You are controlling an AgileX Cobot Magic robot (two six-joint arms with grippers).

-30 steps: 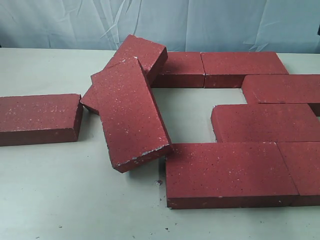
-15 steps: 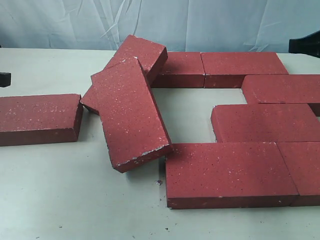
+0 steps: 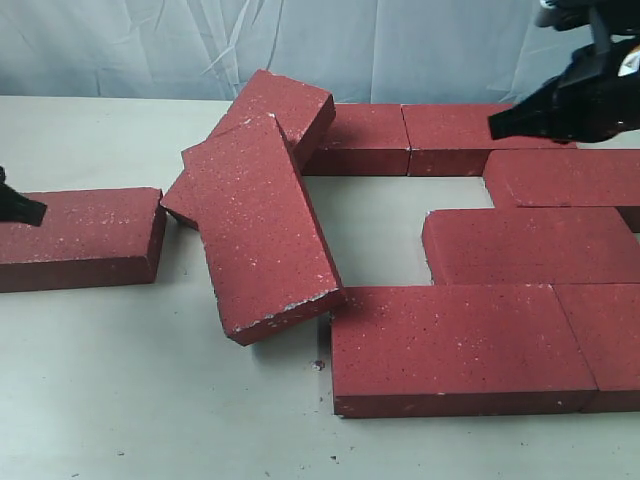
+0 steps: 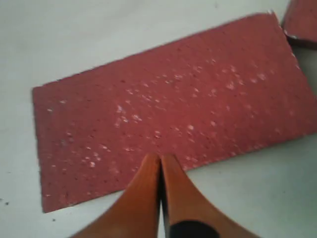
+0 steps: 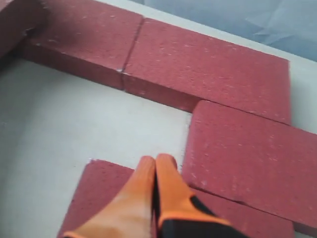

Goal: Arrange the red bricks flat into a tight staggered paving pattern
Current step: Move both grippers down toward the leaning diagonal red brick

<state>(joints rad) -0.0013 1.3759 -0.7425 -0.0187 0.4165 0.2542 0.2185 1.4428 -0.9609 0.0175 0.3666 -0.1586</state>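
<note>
The left tool, pinched shut and empty, hangs over the lone brick at nine o'clock, likely to shove it; the right tool, pinched too, hovers at two.

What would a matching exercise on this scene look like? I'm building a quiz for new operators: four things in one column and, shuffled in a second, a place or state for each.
Column 1
1. tilted brick
2. lone brick
3. left gripper
4. right gripper

Column 2
A. shut, above the laid bricks on the right
B. lying flat, apart from the others, on the left
C. askew and tilted, not lying flat
D. shut, over the lone brick

Pairs: 1-C, 2-B, 3-D, 4-A
</note>
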